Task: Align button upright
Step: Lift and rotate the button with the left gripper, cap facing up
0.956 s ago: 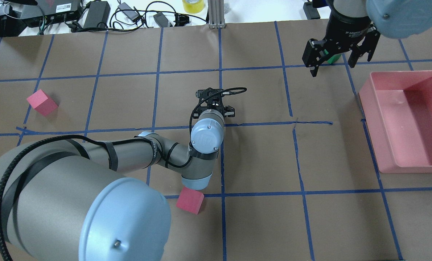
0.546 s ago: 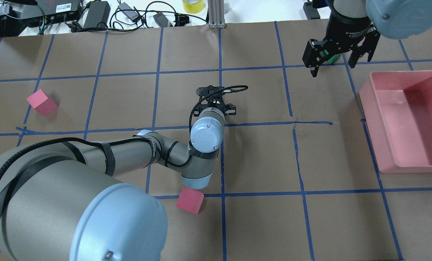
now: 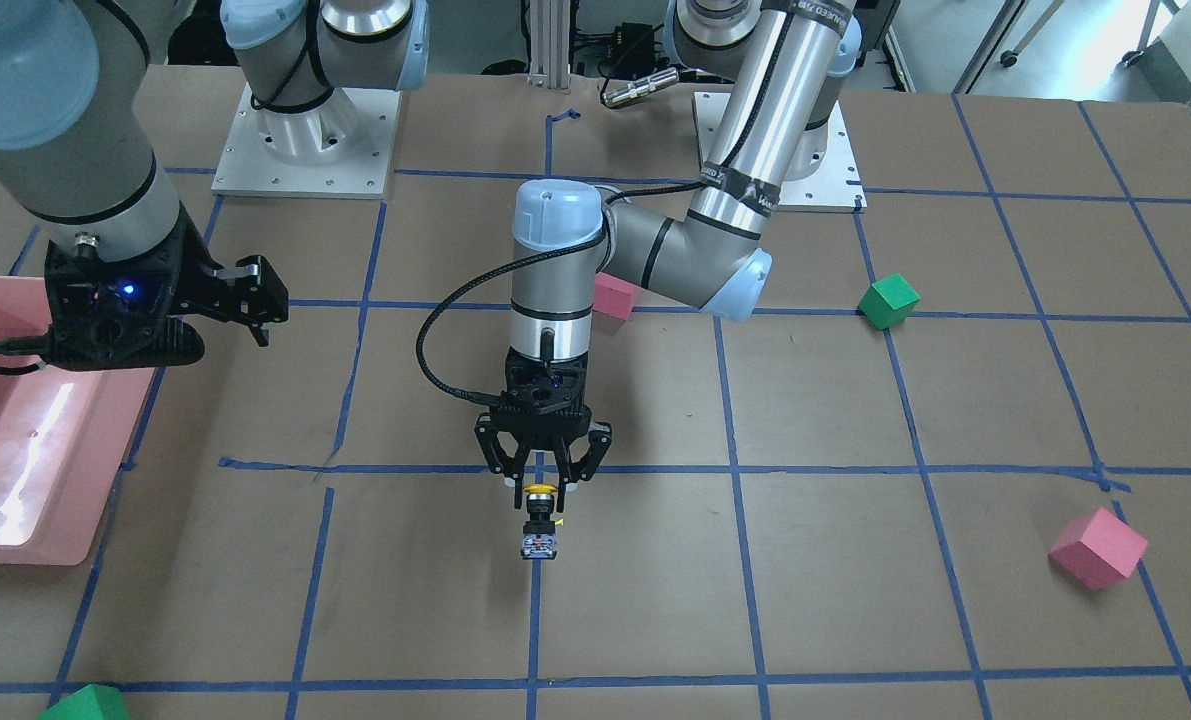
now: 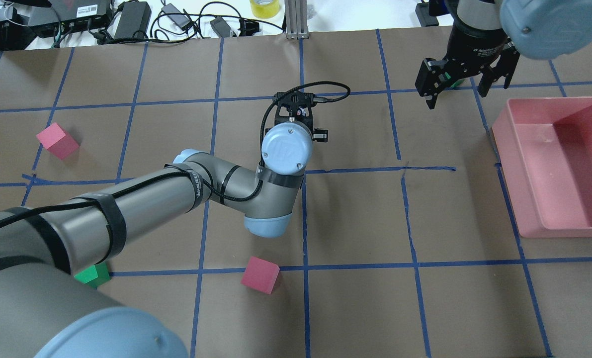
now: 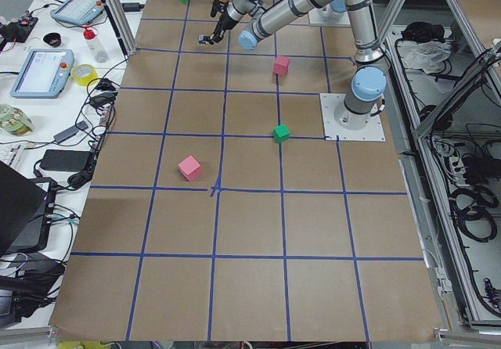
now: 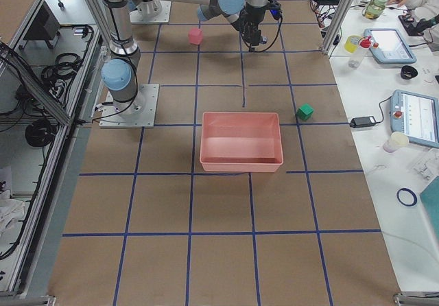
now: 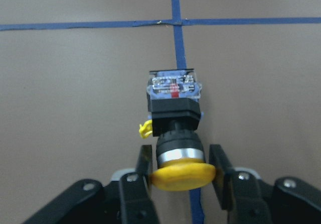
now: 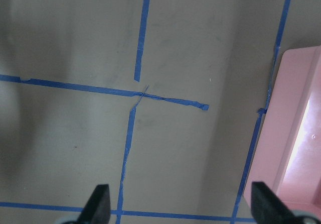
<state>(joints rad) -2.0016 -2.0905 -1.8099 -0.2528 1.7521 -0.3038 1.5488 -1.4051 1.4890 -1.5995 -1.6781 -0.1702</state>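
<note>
Yellow-capped button (image 3: 540,522) gripped by its cap in the left gripper (image 3: 541,488), over a blue tape line (image 7: 176,43) at mid-table.

The fingers (image 7: 144,159) press the cap's two sides, and the black neck and boxy base point down, away from the palm, with the cap uppermost. The base hangs clear of the brown paper (image 4: 355,219). In the left wrist view a crossing of tape lines lies just beyond the base. The nearest neighbour is a pink cube (image 3: 615,296) behind the left arm's elbow, well apart. A second pink cube (image 3: 1098,547) and a green cube (image 3: 888,301) sit farther off on the robot's left. The right gripper (image 4: 457,95) hangs with jaws spread wide and nothing between them, near the pink bin (image 4: 505,164). The bin's long wall flanks the table's right side, well apart from the button. Every table edge is far from the button.
</note>
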